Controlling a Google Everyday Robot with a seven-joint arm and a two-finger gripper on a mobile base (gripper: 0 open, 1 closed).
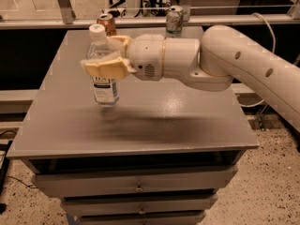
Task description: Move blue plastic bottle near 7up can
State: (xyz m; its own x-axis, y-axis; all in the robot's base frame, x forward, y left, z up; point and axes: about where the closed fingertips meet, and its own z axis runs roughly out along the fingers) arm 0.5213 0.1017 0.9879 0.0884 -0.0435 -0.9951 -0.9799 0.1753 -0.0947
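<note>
Camera view. A 7up can (174, 20) is recorded standing upright at the far edge of the desk (168, 121) and is taken as the reference point.

An orange-gold can (107, 23) is noted to the left of the 7up can as seen, on the same far edge and well apart from it.

The blue plastic bottle (104, 81) is found upright, to the left of the 7up can and nearer the camera, well apart from it. Its white cap (97, 31) is seen just in front of the orange-gold can. The bottle's base is a little clear of the desk; a blurred shadow is seen directly beneath it.

The tool (99, 53) is located left of and in front of the 7up can. It is observed clamped on the blue plastic bottle, with one tan finger (107, 68) laid across the near side of the upper body, above the label, and the other behind the shoulder.

The white arm (243, 62) is seen in front of the 7up can, reaching to the right edge of the view.

Drawers (138, 185) are noted under the desk top.
</note>
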